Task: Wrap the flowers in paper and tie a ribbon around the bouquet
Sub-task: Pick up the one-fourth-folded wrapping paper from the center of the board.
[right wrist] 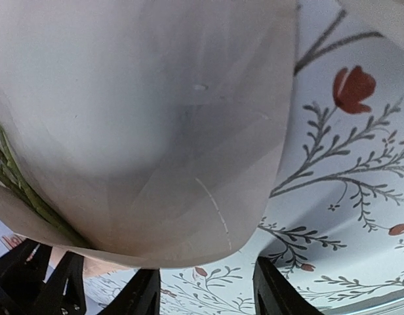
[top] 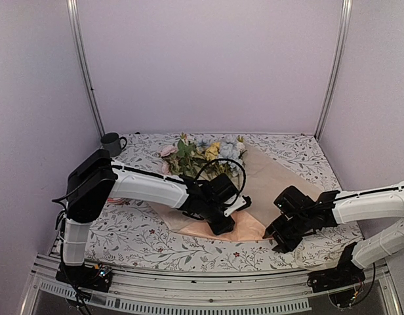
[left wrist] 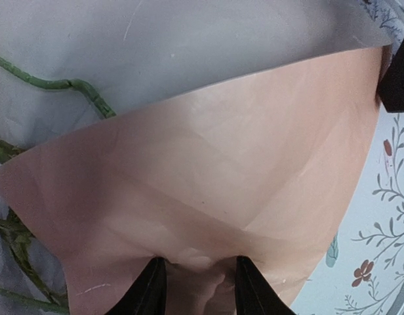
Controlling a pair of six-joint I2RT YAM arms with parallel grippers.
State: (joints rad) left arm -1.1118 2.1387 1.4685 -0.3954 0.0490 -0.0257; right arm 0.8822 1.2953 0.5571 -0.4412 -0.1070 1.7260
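On the tabletop, which is covered by a white tablecloth printed with leaves and small red flowers, lies a large thin sheet of peach-orange paper. On it rests the bunch of artificial flowers with pink, yellow, pale blue and white blooms. The blooms point to the far side of the tabletop and the green stems run toward the near side, under the paper. The left gripper is at the near end of the bunch, low over the paper. In the left wrist view, a peach flap of the paper is folded over a paler surface where green stems lie. A bunched fold of this flap sits between the two black fingers, but the left gripper is not yet clamped on the paper. The right gripper is near the right near edge of the sheet, well apart from the left one. In its own view the right gripper has its fingers apart, and only the tablecloth shows between them. The curved edge of the paper is just beyond the fingertips, and some stems show through it at the left. A dark mug stands at the far left corner.
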